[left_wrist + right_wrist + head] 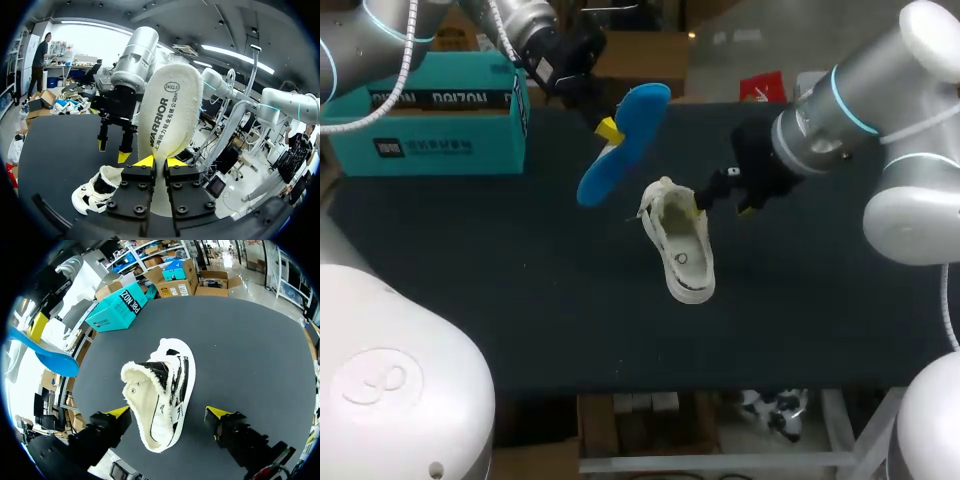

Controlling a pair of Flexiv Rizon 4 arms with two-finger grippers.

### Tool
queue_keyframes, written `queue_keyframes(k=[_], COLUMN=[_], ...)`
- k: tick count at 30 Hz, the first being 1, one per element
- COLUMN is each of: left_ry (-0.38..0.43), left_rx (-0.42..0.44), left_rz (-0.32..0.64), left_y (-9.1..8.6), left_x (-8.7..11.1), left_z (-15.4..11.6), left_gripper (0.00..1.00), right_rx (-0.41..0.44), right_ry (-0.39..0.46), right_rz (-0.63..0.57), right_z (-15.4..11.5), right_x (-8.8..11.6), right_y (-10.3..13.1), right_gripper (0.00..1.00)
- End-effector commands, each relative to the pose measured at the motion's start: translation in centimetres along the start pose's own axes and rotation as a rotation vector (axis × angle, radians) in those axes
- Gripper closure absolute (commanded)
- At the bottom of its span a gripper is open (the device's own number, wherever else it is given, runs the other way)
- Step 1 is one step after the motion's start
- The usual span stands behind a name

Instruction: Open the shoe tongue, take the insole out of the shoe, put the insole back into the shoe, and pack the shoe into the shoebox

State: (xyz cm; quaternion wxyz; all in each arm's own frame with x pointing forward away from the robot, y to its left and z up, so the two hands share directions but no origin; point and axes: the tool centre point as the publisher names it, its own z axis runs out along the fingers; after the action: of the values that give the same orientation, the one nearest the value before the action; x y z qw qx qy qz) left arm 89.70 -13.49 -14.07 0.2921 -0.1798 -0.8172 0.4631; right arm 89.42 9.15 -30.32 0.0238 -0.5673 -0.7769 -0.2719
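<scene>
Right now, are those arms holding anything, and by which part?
The left gripper pinches the insole near its narrow middle, in the air. The right gripper is open, the shoe between its fingers, holding nothing.

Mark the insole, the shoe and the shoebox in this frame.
insole (636, 126), head view, middle of its blue face
shoe (678, 240), head view, lining inside the opening
shoebox (430, 145), head view, teal front wall
</scene>
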Motion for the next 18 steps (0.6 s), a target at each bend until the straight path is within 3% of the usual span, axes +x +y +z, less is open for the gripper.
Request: queue_keyframes(k=[1, 4, 6, 11, 18], left_ry=[0.009, 0.023, 0.033, 0.087, 0.087], left_rx=[0.004, 0.057, 0.090, 0.147, 0.204], left_rz=[0.001, 0.012, 0.035, 0.072, 0.103], left_y=[0.1, 0.3, 0.1, -1.8, -3.8], left_x=[-0.3, 0.9, 2.1, 4.8, 6.8], left_z=[-0.2, 1.4, 3.1, 6.3, 8.1], left_gripper=[1.00, 1.00, 1.00, 1.00, 1.00], right_rx=[0.000, -0.005, 0.041, 0.098, 0.136], right_ry=[0.001, 0.032, 0.034, 0.058, 0.125], right_rz=[-0.001, 0.006, 0.040, 0.142, 0.286], right_z=[0.0, -0.6, -1.4, -3.8, -5.7], right_x=[0.0, -0.4, -1.0, -1.4, -1.7], right_y=[0.0, 0.0, 0.0, -0.9, -2.7], right_gripper=[0.00, 0.00, 0.00, 0.00, 0.00])
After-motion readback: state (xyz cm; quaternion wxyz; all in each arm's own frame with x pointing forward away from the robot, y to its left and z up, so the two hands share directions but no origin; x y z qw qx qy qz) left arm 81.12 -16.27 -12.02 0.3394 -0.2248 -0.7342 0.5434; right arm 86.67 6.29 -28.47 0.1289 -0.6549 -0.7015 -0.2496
